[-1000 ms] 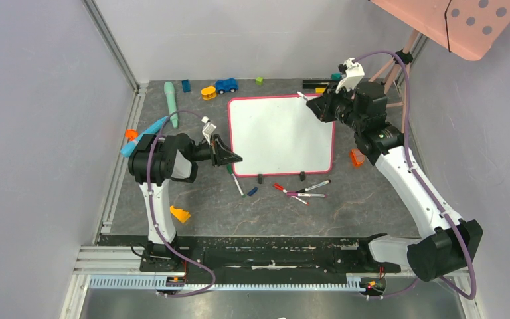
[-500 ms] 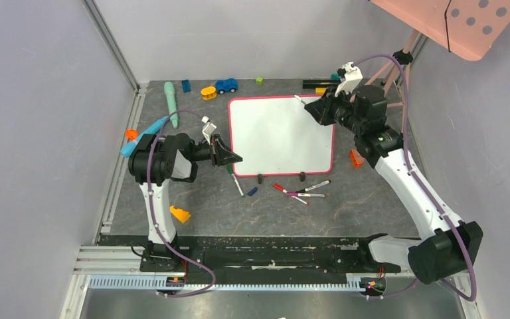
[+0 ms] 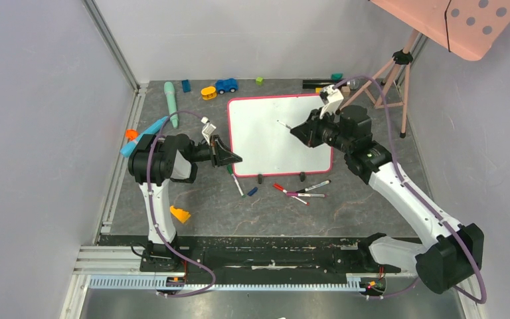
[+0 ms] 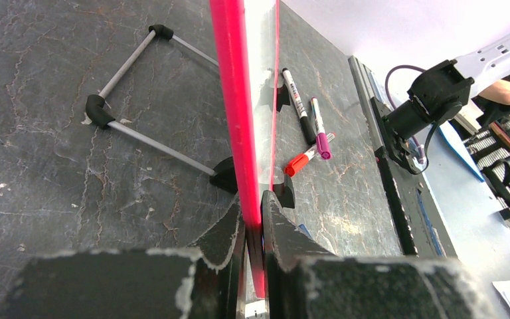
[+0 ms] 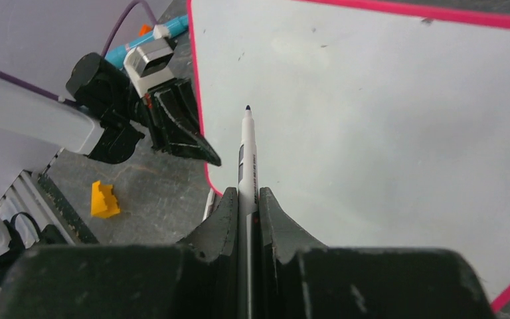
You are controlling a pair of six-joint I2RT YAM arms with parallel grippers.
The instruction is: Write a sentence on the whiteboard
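The whiteboard (image 3: pixel 265 143) stands in the middle of the tabletop (image 3: pixel 345 212), with two black feet (image 3: pixel 260 178) at its near edge. Its face is plain white apart from a few faint specks.

The left claw (image 3: pixel 236 158) is clenched on the board's pink frame (image 4: pixel 236 100) low on its left edge. The left wrist view shows the frame running straight between the two fingers.

The right claw (image 5: pixel 246 196) is clamped on a marker (image 5: pixel 247 153), whose uncapped dark tip points away from the claw and toward the board. From above, the tip lies over the upper middle of the white face. Whether it touches the surface cannot be told.

Loose pens (image 3: pixel 302 191) lie on the tabletop just in front of the board's near edge, with another beside its lower left corner. An orange block (image 3: pixel 180 214) sits near the left arm's base. A blue toy car (image 3: pixel 226 85) and a mint-green stick (image 3: pixel 170 100) lie beyond the board toward the far wall.
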